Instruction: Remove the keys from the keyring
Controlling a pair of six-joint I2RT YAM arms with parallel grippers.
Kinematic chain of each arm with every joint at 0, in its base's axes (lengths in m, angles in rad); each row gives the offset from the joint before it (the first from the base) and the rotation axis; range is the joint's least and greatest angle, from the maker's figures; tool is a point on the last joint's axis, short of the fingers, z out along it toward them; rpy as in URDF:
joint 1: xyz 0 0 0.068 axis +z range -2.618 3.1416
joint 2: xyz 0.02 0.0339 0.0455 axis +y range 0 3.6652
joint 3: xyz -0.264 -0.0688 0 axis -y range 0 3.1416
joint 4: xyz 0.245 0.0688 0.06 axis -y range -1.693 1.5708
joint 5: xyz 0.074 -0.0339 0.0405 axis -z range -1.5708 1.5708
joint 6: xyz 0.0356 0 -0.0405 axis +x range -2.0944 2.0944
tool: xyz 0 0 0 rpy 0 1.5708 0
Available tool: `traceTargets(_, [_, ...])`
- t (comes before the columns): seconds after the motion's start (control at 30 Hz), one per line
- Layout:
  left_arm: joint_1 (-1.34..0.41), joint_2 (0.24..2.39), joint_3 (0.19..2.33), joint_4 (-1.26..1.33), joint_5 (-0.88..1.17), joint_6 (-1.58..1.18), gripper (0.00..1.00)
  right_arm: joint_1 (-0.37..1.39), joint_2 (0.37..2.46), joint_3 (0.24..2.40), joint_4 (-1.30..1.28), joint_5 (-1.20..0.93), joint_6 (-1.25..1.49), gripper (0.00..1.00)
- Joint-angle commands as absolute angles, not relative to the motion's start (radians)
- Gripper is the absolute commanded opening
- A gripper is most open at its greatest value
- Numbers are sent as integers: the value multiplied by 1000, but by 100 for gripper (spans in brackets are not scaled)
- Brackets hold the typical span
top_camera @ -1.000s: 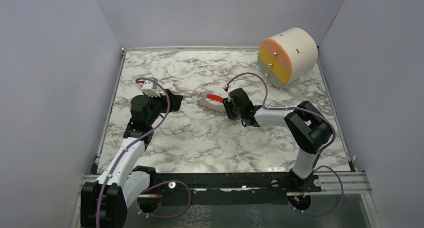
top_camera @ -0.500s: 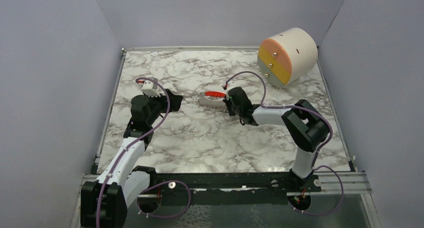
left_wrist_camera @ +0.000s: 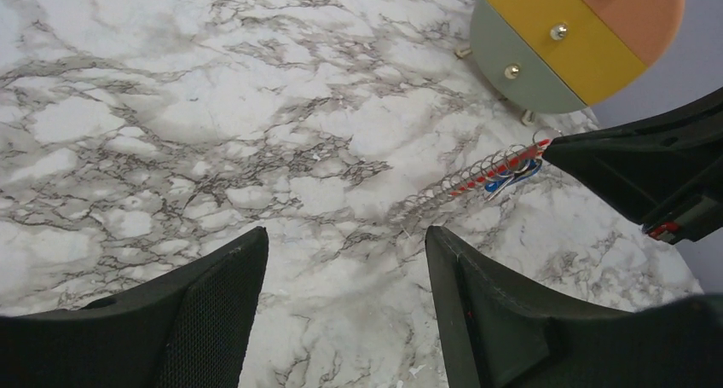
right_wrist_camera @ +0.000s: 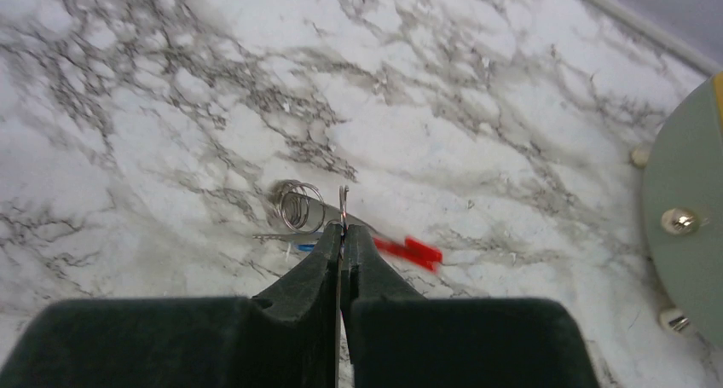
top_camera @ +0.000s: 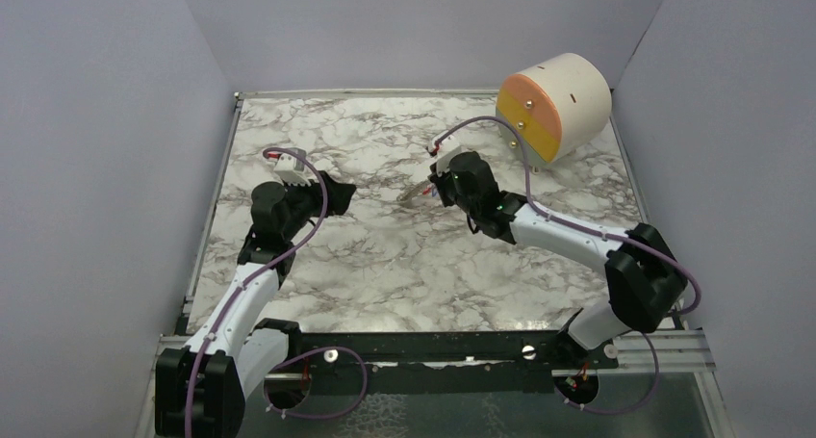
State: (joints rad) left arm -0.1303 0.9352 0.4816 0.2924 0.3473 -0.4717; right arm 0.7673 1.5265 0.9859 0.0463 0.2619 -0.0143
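Grip on keyring (right_wrist_camera: 298, 207) by right hand (right_wrist_camera: 341, 234)

A wire loop is pinched between its pressed-together fingertips over the desk (top_camera: 366, 255); blue keys (left_wrist_camera: 497, 184) are seen beside the coil. The left hand (left_wrist_camera: 345, 239) is held spread, well apart.

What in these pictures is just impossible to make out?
- Top view: the keyring is partly hidden under the right end effector.
- Right wrist view: the key shows only a blue sliver behind the fingertips; the red piece is blurred.
- Left wrist view: how the key joins the keyring is too small to tell; the round cabinet is cut off by the top edge.
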Motion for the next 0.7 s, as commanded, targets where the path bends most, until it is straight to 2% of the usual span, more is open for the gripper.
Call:
traceTargets(0.0, [-123,883,533,365,437,-502,70,782,1401,1008,23,212,-118,1])
traceTargets(0.3, [-126,869,621,462,649,-605,69,783,1153,929,7,-78,-214,1])
traceTargets(0.5, [-159,865,634,556,741,-636,68,785,1086,942,-86,-255,-199,1])
traceTargets(0.57, [-179,871,631,579,762,-633,63,786,1075,933,-87,-294,-185,1])
traceTargets(0.67, [-231,892,629,608,789,-610,43,793,1069,929,-91,-334,-174,1])
